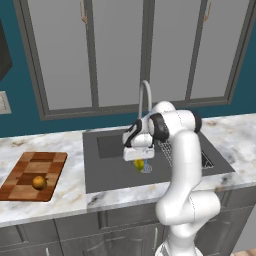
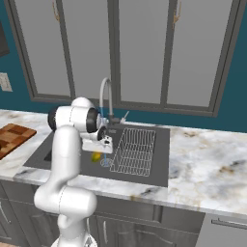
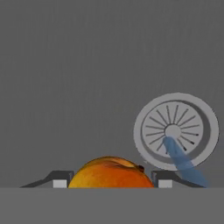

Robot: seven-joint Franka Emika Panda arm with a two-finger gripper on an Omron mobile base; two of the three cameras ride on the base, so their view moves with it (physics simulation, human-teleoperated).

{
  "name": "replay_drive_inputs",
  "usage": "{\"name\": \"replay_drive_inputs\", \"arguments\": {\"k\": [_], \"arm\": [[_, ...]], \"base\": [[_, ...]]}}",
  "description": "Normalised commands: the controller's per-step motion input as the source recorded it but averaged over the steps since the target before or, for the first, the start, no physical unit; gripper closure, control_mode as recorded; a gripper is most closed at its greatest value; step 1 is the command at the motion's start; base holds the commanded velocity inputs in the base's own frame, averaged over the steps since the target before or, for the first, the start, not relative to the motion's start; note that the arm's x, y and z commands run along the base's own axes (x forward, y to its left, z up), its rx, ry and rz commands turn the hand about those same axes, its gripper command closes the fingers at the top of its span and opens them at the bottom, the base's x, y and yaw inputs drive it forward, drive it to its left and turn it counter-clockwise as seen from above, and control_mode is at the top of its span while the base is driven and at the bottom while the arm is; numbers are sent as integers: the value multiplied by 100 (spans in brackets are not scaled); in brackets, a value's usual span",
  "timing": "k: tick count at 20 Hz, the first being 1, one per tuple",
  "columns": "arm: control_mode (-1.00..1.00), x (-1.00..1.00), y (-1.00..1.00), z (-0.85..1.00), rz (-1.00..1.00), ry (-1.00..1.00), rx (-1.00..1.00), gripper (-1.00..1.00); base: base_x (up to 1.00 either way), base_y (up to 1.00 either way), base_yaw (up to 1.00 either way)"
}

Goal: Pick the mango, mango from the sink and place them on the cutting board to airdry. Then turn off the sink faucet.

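Fingers of the gripper (image 3: 109, 183) sit clamped on either side of a yellow-orange mango (image 3: 111, 173), held just above the sink (image 1: 107, 172) floor near the drain (image 3: 176, 131). Farther left, the other mango (image 1: 39, 182) rests on the cutting board (image 1: 25, 172). Behind, water runs from the faucet (image 1: 145, 97).

Two base views behind the arm, left and right, sharing the sink (image 1: 110, 170), hand view close above drain (image 3: 176, 131)
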Motion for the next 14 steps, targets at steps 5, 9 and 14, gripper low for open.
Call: {"name": "replay_drive_inputs", "arguments": {"k": [5, 9, 14], "arm": [[-100, 0, 23, 49, 2, -5, 0, 100], [-100, 0, 16, 54, 2, -5, 0, 100], [-100, -5, 11, 49, 2, -7, 0, 100]], "base": [[0, 0, 0], [0, 0, 0], [0, 0, 0]]}}
